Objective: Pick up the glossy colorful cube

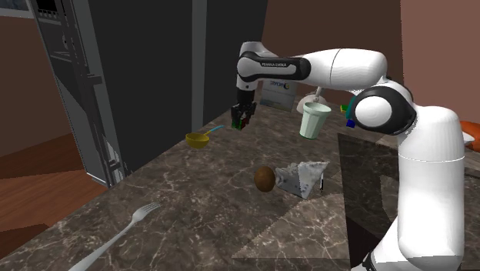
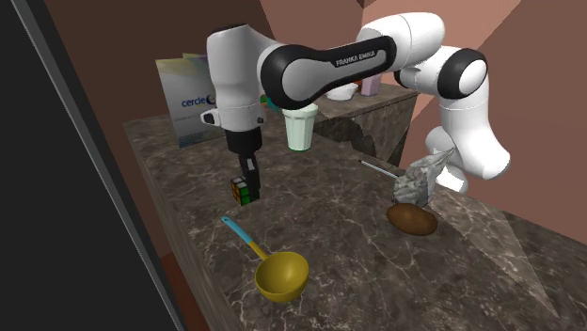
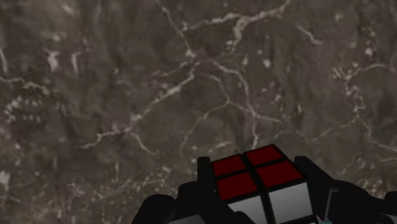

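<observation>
1. Grip: the gripper (image 1: 242,114) points straight down. Its fingers (image 3: 159,211) are closed against opposite sides of the cube (image 2: 245,189), which is clasped between them. A red face shows in the wrist view.
2. Position: the cube rests on the counter (image 1: 192,208), near its far edge in the shoulder view. In the wrist view the veined stone looks right under the cube, so I judge it resting rather than lifted clear.
3. Reason: a vertical pinch on flat, parallel sides suits a glossy block, which would likely slip if taken by its corners.
4. Surroundings, read from the cube in the shoulder view:
   - ladle (image 1: 198,139) at 8 o'clock, near
   - cup (image 1: 314,120) at 3 o'clock, apart
   - carton (image 1: 277,94) at 2 o'clock, behind
   - brown lump (image 1: 265,179) at 5 o'clock, with a crumpled bag (image 1: 302,178) just beside it
   - fork (image 1: 123,231) between 7 and 8 o'clock, well apart
5. Obstructions: nothing stands beneath or against the cube. The ladle's handle is the nearest item, and it lies low on the stone. A straight rise looks unhindered.
</observation>
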### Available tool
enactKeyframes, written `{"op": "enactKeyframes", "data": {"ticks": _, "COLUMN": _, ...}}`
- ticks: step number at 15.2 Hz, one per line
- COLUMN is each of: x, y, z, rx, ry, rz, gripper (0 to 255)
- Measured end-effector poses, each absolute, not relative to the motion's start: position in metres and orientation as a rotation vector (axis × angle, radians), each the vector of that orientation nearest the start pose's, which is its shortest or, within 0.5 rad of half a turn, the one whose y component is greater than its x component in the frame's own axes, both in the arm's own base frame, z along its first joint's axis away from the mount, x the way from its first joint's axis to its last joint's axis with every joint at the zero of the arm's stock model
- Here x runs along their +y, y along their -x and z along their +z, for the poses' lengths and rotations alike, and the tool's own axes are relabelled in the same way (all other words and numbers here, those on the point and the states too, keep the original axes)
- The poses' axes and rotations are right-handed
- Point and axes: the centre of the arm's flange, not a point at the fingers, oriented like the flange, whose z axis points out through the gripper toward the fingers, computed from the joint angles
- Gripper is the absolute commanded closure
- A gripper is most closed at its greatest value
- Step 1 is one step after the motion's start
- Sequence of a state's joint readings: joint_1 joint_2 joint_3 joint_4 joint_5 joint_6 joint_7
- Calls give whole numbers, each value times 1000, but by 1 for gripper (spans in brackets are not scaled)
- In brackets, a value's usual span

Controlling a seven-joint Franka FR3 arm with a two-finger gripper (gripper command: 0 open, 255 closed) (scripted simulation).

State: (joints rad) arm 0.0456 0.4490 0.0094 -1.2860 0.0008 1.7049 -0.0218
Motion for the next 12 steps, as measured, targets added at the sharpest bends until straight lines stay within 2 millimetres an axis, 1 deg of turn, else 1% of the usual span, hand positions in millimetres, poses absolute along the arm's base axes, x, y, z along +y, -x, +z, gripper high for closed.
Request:
{"op": "enactKeyframes", "data": {"ticks": 8, "x": 37, "y": -687, "z": 535, "rx": -119, "ry": 3135, "rz": 46, "gripper": 255}}
{"op": "enactKeyframes", "data": {"ticks": 12, "x": 36, "y": -688, "z": 553, "rx": -119, "ry": 3135, "rz": 47, "gripper": 255}}
